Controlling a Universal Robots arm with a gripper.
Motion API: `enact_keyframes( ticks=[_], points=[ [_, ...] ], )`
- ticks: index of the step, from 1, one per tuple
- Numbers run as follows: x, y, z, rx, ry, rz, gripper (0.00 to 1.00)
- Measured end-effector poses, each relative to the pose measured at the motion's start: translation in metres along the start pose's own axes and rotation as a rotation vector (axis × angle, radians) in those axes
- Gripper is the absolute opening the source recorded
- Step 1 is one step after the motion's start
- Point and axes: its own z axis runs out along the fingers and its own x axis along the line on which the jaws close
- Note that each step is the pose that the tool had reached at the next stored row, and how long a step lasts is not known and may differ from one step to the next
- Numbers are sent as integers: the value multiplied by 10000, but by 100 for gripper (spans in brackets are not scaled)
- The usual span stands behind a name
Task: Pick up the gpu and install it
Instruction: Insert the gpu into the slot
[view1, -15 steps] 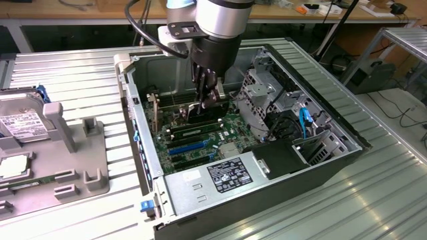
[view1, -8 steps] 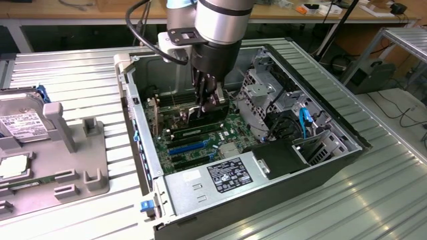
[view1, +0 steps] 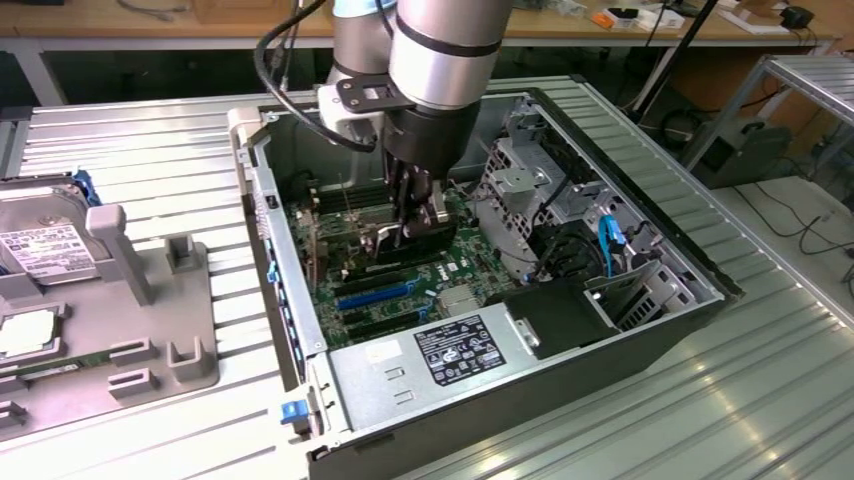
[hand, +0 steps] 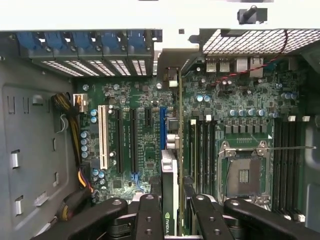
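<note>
The gpu (view1: 390, 255) stands on edge inside the open computer case (view1: 280, 300), low over the motherboard (view1: 461, 265). My gripper (view1: 416, 222) reaches down into the case and is opening around it. In the wrist view the gpu (hand: 171, 175) appears edge-on between my black fingers (hand: 150, 217), with a green logo near the grip. It runs toward the rear slot openings, alongside the long blue slot (hand: 162, 127). I cannot tell whether its edge sits in a slot.
A white slot (hand: 103, 137) and black slots lie beside the blue one. The CPU socket (hand: 244, 172) and memory slots (hand: 202, 150) are on the card's other side. A power supply (view1: 447, 350), drive cage (view1: 534, 190), and hard drive (view1: 40, 250) on a grey fixture.
</note>
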Motion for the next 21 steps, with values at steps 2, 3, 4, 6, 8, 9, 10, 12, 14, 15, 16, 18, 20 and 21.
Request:
enact_keyframes(
  ticks=[2,3,4,6,8,9,10,12,14,15,16,18,20,21],
  points=[
    [4,0,41,0,-1,0,27],
    [5,-1,58,0,0,0,27],
    [8,-1,79,0,-1,0,27],
    [15,-1,116,3,-1,-1,27],
    [17,-1,126,4,1,0,27],
    [17,-1,125,3,2,0,27],
    [17,-1,126,4,2,0,27],
    [17,-1,127,5,-1,-1,27],
    [19,-1,128,6,-3,-1,27],
    [25,-1,129,5,-2,-1,27],
    [28,-1,128,4,0,-1,27],
    [32,-1,129,4,0,0,27],
    [34,-1,129,4,0,-1,27],
    [34,-1,129,4,0,-1,27]
  ],
)
